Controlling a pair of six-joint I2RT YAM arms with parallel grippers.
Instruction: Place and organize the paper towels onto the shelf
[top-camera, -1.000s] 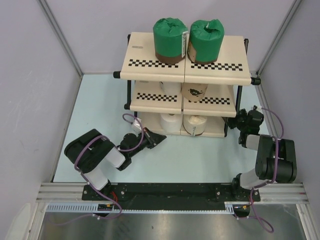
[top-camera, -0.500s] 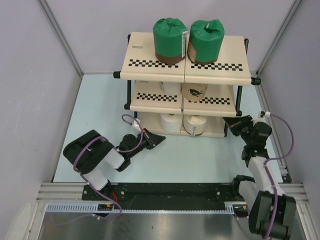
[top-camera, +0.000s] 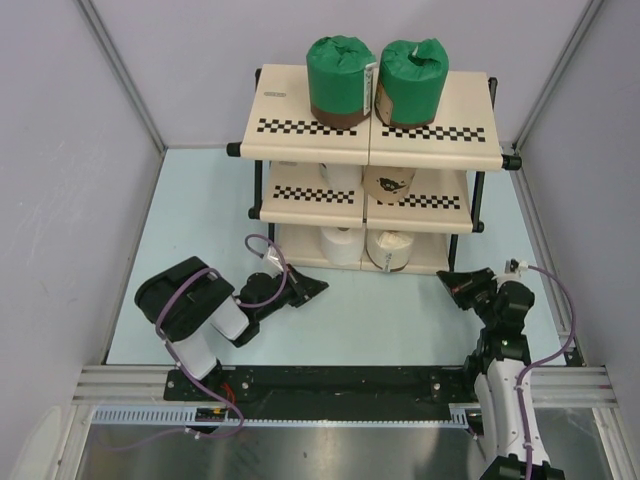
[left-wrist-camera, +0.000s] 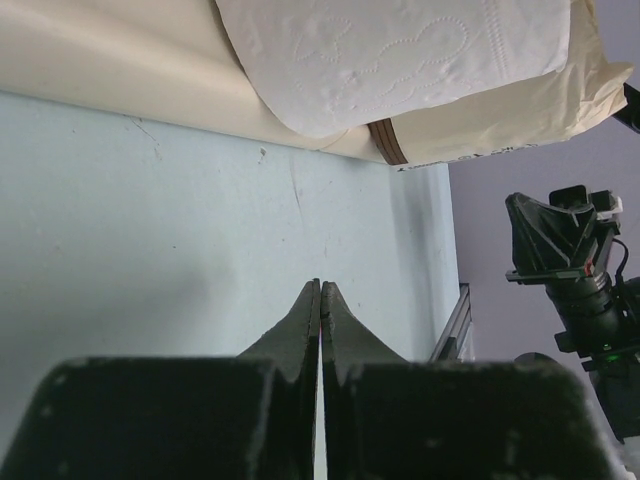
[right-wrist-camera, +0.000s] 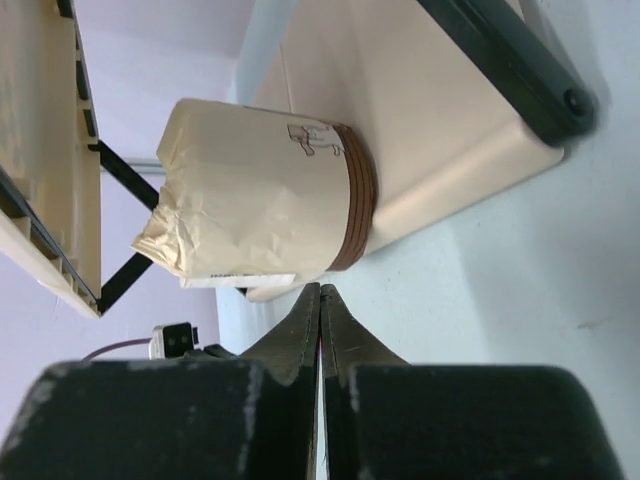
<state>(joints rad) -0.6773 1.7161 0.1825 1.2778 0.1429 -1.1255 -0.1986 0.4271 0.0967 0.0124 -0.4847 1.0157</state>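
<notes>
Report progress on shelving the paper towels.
Done: six on the shelf: two green rolls on top, white roll and tan roll mid-tier, bare roll and cream-wrapped roll at bottom. In hand: nothing; left claw, right claw shut, empty. Left: no loose roll visible.

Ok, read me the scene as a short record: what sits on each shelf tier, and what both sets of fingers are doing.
shelf: three tiers
top tier: two green rolls, side by side
middle tier: white roll, mostly hidden; tan roll
bottom tier: bare roll; cream roll
left fingers: shut, empty, in front of shelf
right fingers: shut, empty, by shelf's right foot
rolls off shelf: none seen
</notes>
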